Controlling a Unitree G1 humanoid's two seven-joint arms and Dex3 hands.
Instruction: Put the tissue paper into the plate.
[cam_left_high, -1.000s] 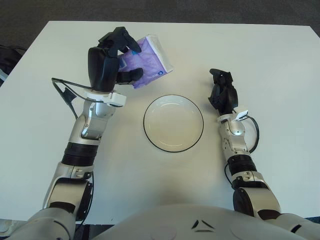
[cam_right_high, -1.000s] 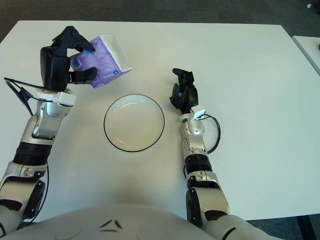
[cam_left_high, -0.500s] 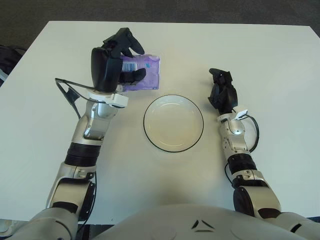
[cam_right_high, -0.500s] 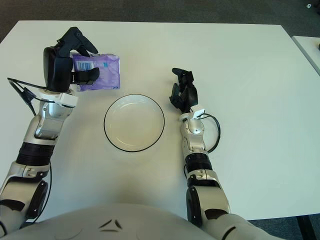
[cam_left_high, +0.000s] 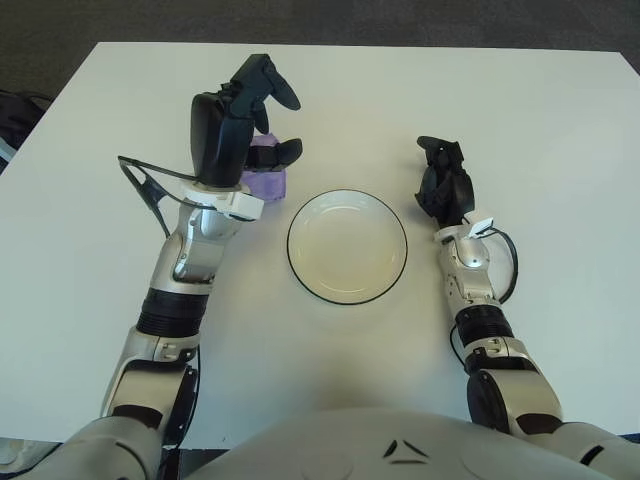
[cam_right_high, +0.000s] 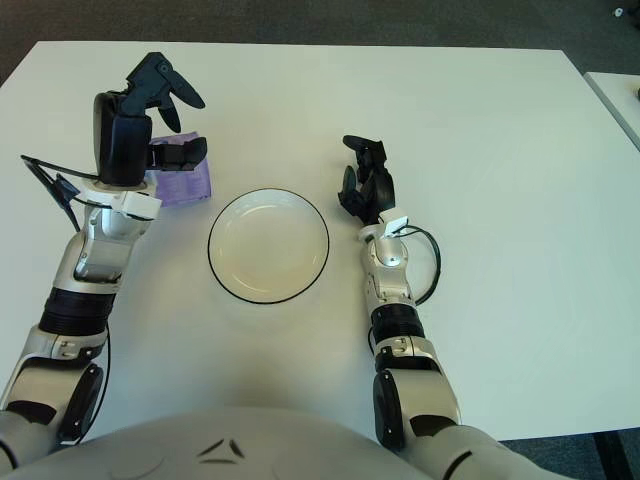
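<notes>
Left hand (cam_left_high: 243, 125), fingers spread, hovers over the purple tissue pack (cam_right_high: 181, 182) at the plate's (cam_left_high: 347, 246) ten o'clock; regrip squarely before carrying; right hand (cam_left_high: 441, 185) curled idle at three

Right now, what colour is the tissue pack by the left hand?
Purple; the tissue pack shows best in the right eye view.

My left hand (cam_left_high: 243, 125), upper left, and right hand (cam_left_high: 443, 180), centre right: both black, three-fingered. Silver-white forearms with black joint bands. Thin black cables loop beside each wrist. Grey torso at bottom edge.
</notes>
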